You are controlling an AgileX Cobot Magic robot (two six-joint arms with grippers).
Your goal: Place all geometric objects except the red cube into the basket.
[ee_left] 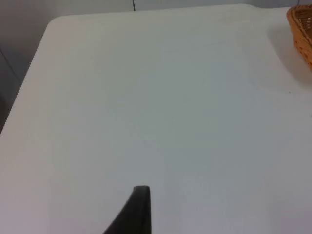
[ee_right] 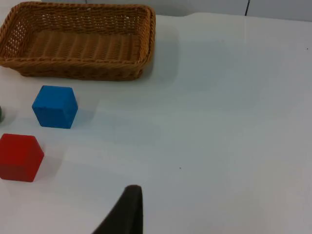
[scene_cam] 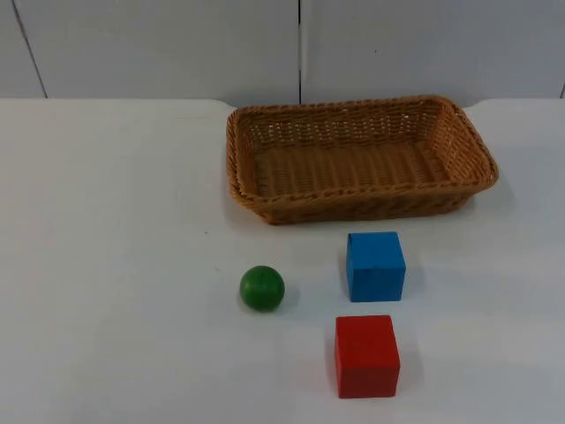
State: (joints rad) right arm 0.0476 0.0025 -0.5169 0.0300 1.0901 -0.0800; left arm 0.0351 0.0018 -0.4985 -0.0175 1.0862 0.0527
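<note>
A wicker basket (scene_cam: 362, 159) sits behind a blue cube (scene_cam: 375, 266), green ball (scene_cam: 262, 288) and red cube (scene_cam: 366, 355).

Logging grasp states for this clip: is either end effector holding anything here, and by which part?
Nothing is held. The green ball, blue cube and red cube sit free on the table; the basket is untouched.

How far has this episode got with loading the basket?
Nothing is done: the basket holds nothing. Nothing is in hand either; the left gripper and right gripper both wait above bare table. Left to do: the green ball and blue cube go in; the red cube stays on the table.
</note>
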